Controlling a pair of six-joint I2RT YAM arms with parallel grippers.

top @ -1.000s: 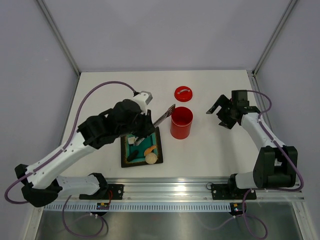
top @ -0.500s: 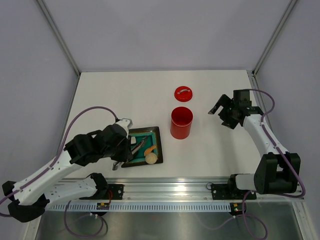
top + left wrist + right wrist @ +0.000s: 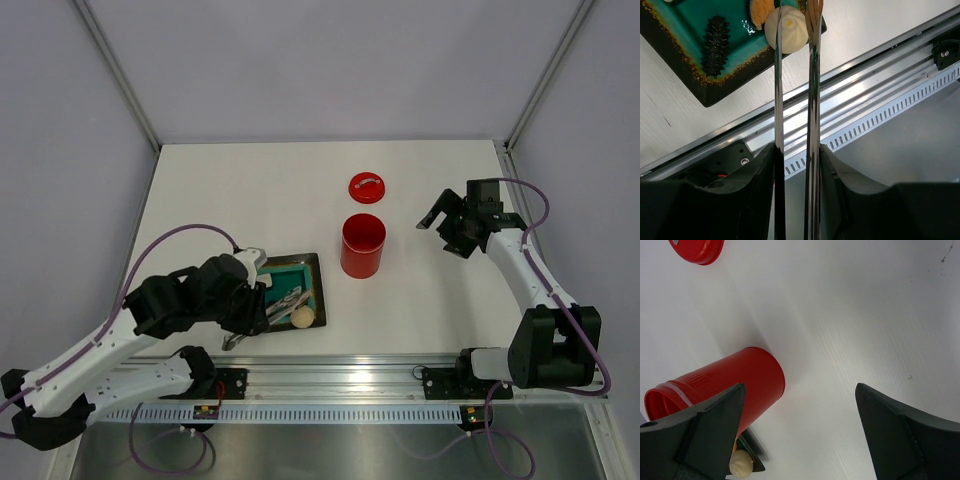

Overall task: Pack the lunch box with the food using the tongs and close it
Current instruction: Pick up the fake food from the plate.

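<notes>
The tongs (image 3: 285, 300) are thin silver arms, and my left gripper (image 3: 255, 306) is shut on them near the dark plate's (image 3: 300, 258) left side. In the left wrist view the tongs (image 3: 812, 100) run up between my left gripper's (image 3: 797, 147) fingers, arms slightly apart, tips over a beige disc (image 3: 790, 31) and an orange piece (image 3: 759, 10). A dark stick (image 3: 715, 40) lies on the teal plate (image 3: 705, 97). The red lunch box (image 3: 362, 245) stands open, its lid (image 3: 366, 187) behind it. My right gripper (image 3: 445, 225) hangs open to its right, empty, seeing the lunch box (image 3: 725, 385).
The aluminium rail (image 3: 330, 375) runs along the table's near edge, just below the plate, and shows again in the left wrist view as a slotted rail (image 3: 865, 115). Grey walls enclose the table on three sides.
My left arm swung back from beside the lunch box down to the plate with the tongs, whose arms have spread a little. The right arm shifted slightly, then held still.
</notes>
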